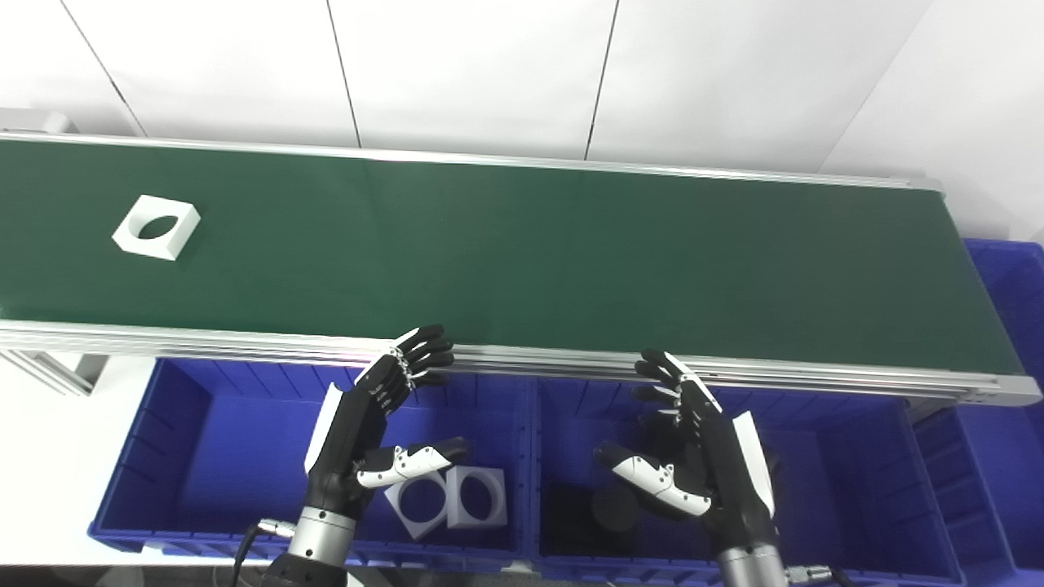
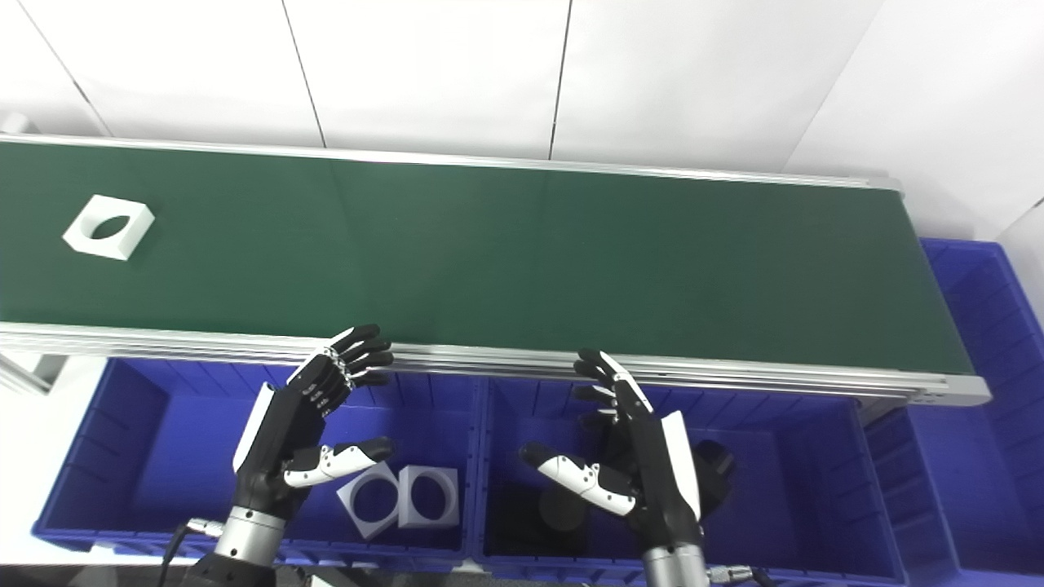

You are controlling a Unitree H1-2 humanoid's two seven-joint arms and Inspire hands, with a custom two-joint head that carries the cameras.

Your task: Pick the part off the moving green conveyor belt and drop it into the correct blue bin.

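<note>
A white square part with a round hole [image 1: 156, 227] lies on the green conveyor belt [image 1: 522, 253] at the far left. My left hand [image 1: 378, 424] is open and empty, held above the left blue bin [image 1: 204, 456], just in front of the belt's near rail. My right hand [image 1: 693, 440] is open and empty above the middle blue bin [image 1: 856, 481]. Two white square parts with holes [image 1: 449, 499] lie in the left bin. Dark round parts [image 2: 563, 509] lie in the middle bin, partly hidden by my right hand.
A third blue bin [image 1: 1007, 342] stands at the belt's right end. The belt's aluminium rail [image 1: 530, 359] runs between the bins and the belt. A white wall stands behind the belt.
</note>
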